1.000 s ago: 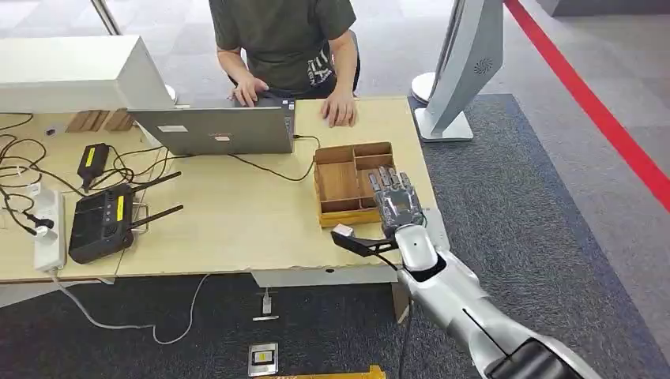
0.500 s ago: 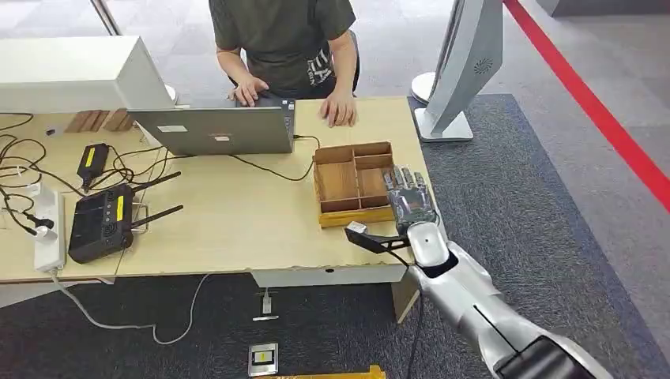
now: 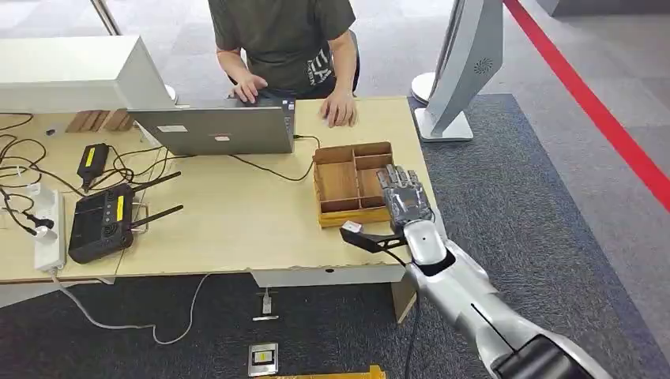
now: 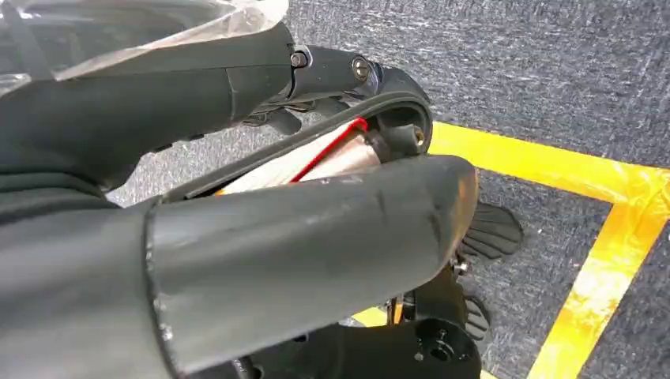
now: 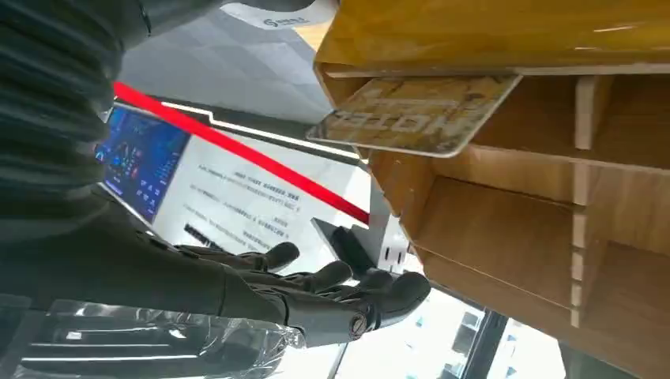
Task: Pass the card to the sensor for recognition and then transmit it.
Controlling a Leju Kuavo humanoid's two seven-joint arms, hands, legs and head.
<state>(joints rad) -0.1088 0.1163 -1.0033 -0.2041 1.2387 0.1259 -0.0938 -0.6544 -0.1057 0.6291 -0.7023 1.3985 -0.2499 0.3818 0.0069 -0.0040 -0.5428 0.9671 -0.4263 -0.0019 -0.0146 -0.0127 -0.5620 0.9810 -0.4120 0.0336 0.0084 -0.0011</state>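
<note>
The right hand (image 3: pixel 405 197) sits at the wooden tray's (image 3: pixel 336 180) near right corner. Compared with half a second ago it is a little closer to the tray, after swinging out past the tray's right wall. A second ago it lay further in, over the tray's right-hand compartments. So the hand is hunting around that corner rather than committing to a reach.

Its fingers (image 5: pixel 316 288) are stretched out flat and apart, grasping nothing. The wrist camera's bracket juts sideways just in front of the tray's near wall.

The card (image 5: pixel 411 114) lies across the top of the tray's near right corner, with one end sticking out past the side wall. It is apart from the fingers. It cannot be made out in the head view, where the hand covers that corner.

For the task, this means the pickup is not yet made and the recognition step lies ahead. The fingers probably need to close on the end that sticks out.

The left hand (image 4: pixel 237 260) hangs away from the tray; whether its fingers are clenched or released I cannot tell.
</note>
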